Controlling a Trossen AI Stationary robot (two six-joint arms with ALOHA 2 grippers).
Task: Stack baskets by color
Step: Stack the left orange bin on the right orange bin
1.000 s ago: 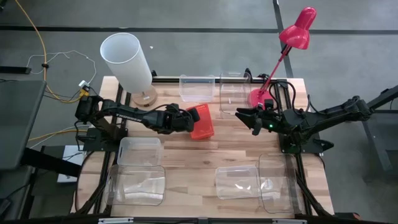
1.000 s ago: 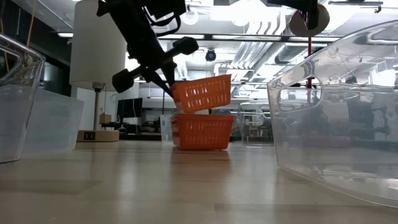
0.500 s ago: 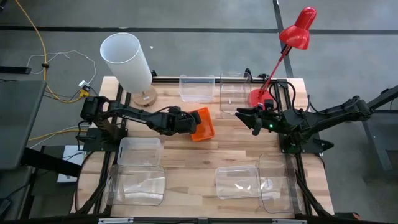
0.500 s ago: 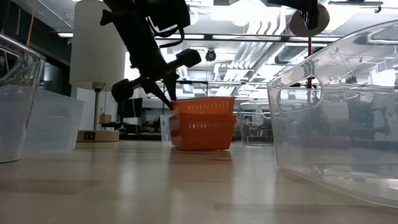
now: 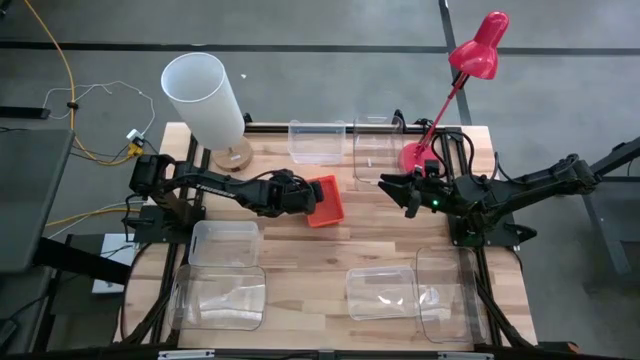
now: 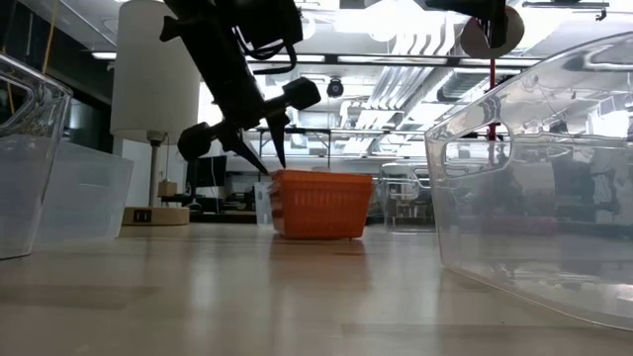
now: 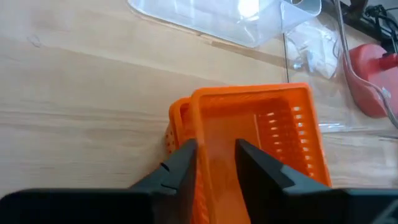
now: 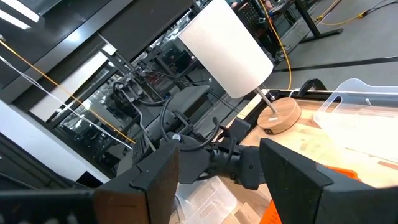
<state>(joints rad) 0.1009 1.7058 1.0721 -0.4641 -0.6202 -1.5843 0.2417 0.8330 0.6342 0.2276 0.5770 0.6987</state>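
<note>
Wooden table [image 5: 330, 250] is seen from above, with clear bins [image 5: 220, 290] scattered unstacked around it, so most sorting is judged undone. Orange baskets [image 5: 325, 201] are nested near the middle. The left gripper [image 7: 212, 163] is parted astride the top basket's near wall. The right gripper [image 5: 398, 190] is held open, well apart.

Orange basket [image 6: 318, 203] now nested, left pincer [image 7: 216, 163] parted

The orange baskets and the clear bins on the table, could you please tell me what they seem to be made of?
Orange baskets: likely moulded plastic, opaque and bright, with slotted walls showing in the left wrist view. Clear bins: probably glossy transparent plastic, since the wood table shows through them.
</note>
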